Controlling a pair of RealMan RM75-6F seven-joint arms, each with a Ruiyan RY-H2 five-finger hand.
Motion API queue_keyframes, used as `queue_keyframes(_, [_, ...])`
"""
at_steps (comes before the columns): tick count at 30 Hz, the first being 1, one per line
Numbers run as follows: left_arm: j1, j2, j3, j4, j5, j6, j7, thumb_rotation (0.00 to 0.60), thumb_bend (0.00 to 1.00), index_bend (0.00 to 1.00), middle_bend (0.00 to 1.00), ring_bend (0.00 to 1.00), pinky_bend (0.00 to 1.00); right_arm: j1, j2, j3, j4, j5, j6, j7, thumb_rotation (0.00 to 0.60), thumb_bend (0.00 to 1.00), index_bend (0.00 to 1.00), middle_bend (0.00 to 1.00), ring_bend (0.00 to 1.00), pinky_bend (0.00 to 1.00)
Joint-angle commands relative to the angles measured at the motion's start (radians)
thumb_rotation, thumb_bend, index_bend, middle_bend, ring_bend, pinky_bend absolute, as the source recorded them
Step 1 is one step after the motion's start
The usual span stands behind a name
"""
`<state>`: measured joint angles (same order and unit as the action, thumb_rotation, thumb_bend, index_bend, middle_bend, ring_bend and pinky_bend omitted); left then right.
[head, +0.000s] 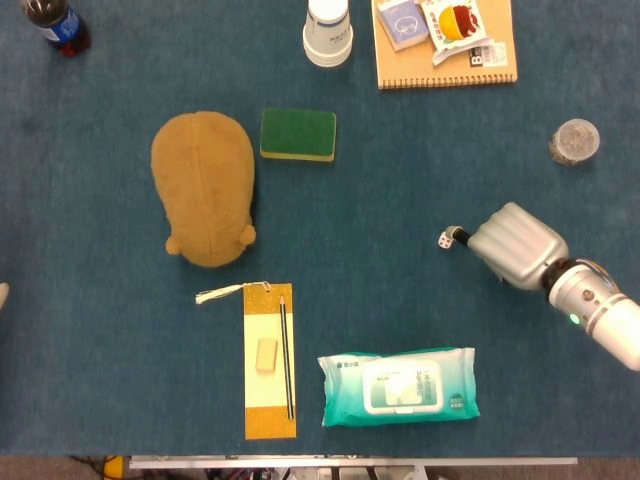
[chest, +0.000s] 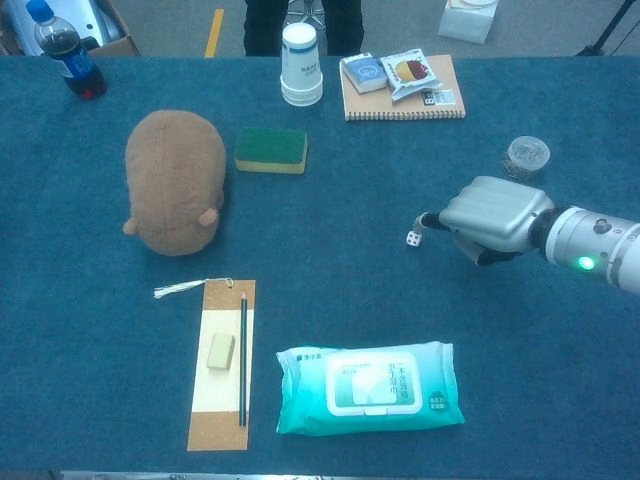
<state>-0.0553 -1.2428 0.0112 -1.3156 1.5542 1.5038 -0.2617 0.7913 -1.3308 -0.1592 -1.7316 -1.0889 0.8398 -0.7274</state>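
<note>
a: where is the right hand (head: 512, 245) and how is it set?

b: it lies low over the blue table (head: 90, 340), knuckles up, fingers curled under the palm. one dark fingertip (head: 458, 235) sticks out toward the small white die (head: 443, 240). it grips nothing that shows, so it reads as closed on nothing.

a: does the fingertip touch the die?

b: in the head view it sits right against the die, touching it. the die rests on the table, at the tip of the hand, on the side away from the wrist.

a: what lies around the hand?

b: a clear plastic cup (head: 574, 141) stands beyond the hand, near its wrist side. a pack of wet wipes (head: 398, 387) lies nearer the robot than the hand, past the die's side. far beyond the hand sits a spiral notebook (head: 447, 66) with a snack packet (head: 454, 24) and a small blue box (head: 402, 22) on it, and a stack of paper cups (head: 328, 32) beside that.

a: and further out past the die?

b: well apart from the hand: a green sponge (head: 298, 134), a brown plush toy (head: 204, 186), and a bookmark with a tassel (head: 270, 358) bearing a pencil (head: 287, 356) and an eraser (head: 265, 355). a cola bottle (head: 56, 24) stands at the far corner.

a: the left hand?

b: the head view shows just a tip of it at the left edge.
</note>
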Motion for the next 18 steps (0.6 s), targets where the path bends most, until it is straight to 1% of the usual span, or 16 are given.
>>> queue_keyframes(1, [-0.001,0.0,0.0,-0.001,-0.001,-0.001,0.001,0.6,0.23,0.0,0.0,0.0,0.25,-0.002,0.004,-0.001,-0.006,-0.006,0.003,0.001,0.6,1.0,0.2,0.88,0.88,1.0])
queue_keyframes(12, [-0.004,-0.001,-0.002,-0.001,-0.002,-0.007,0.002,0.6,0.23,0.0,0.0,0.0,0.25,-0.017,0.033,-0.008,-0.046,-0.026,0.02,0.002,0.6,1.0,0.21,0.88,0.88,1.0])
queue_keyframes(15, [-0.004,-0.002,-0.002,0.0,-0.001,-0.005,0.003,0.6,0.23,0.0,0.0,0.0,0.25,-0.028,0.042,-0.003,-0.051,-0.034,0.045,0.004,0.6,1.0,0.21,0.88,0.88,1.0])
queue_keyframes(18, [-0.003,0.001,-0.003,-0.005,0.001,0.002,0.003,0.6,0.23,0.0,0.0,0.0,0.25,-0.064,0.065,0.012,-0.056,-0.06,0.121,0.027,0.6,1.0,0.21,0.88,0.88,1.0])
